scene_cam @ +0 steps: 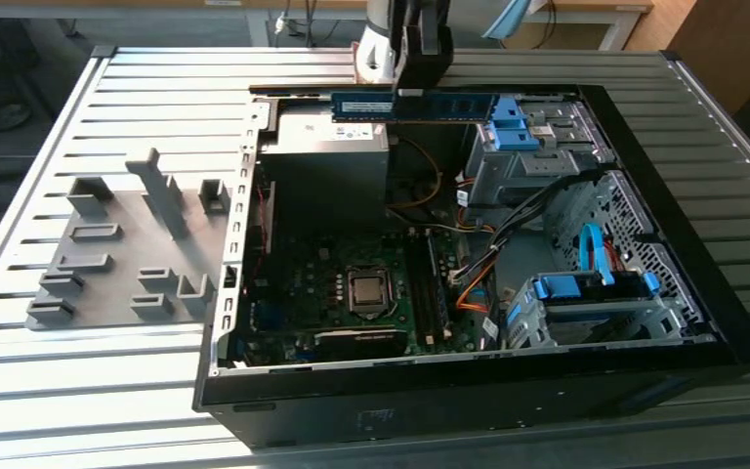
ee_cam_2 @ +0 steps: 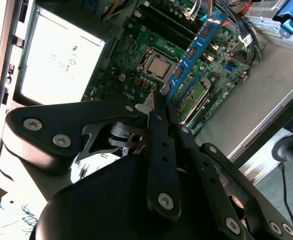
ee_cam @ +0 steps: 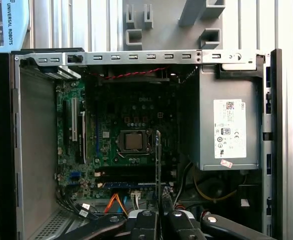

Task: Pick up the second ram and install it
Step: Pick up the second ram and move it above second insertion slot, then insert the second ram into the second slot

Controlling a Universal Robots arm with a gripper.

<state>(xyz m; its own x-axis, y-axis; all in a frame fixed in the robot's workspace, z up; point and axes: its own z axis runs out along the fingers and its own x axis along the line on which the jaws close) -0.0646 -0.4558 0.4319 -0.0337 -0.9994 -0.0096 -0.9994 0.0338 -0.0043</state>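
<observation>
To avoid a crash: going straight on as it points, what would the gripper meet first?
Probably the green motherboard beside the square processor socket, touched first by the thin blue ram stick in the black gripper; depth unclear.

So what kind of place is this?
Likely a robotics lab workbench for computer assembly: an open desktop tower case lies on a slatted metal table, gray holder blocks beside it, and the gripper holds a blue ram stick.
</observation>
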